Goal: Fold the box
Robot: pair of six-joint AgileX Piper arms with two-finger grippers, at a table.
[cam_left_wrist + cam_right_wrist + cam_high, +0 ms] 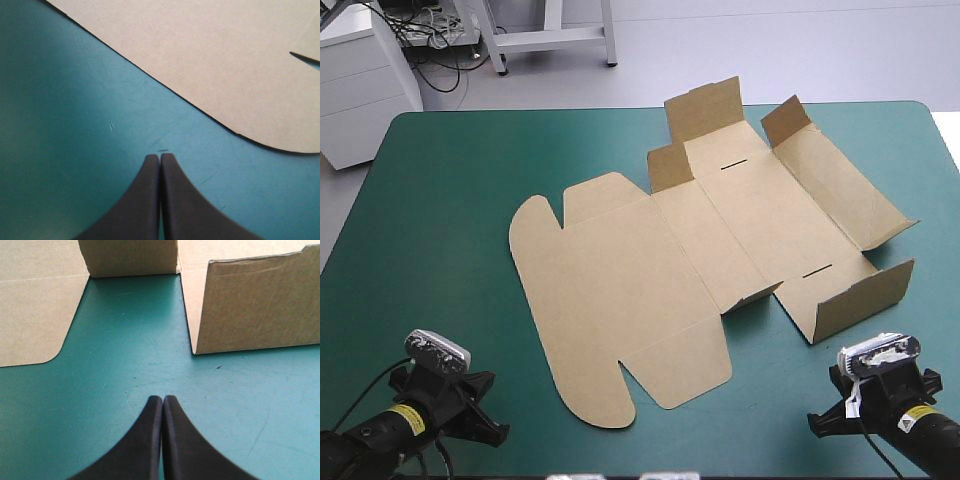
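The brown box (700,250) lies as a cut sheet in the middle of the teal-green table, its lid part flat toward the left and several flaps on the right side standing partly raised. My left gripper (485,395) rests near the front left corner, shut and empty, with the sheet's rounded front edge (225,65) a short way ahead of its tips (160,156). My right gripper (840,385) sits near the front right, shut and empty; ahead of its tips (163,398) stands a raised side flap (255,305), with bare cover between.
Bare teal-green cover (440,200) surrounds the sheet on the left and along the front edge. White furniture and a table frame stand beyond the far edge.
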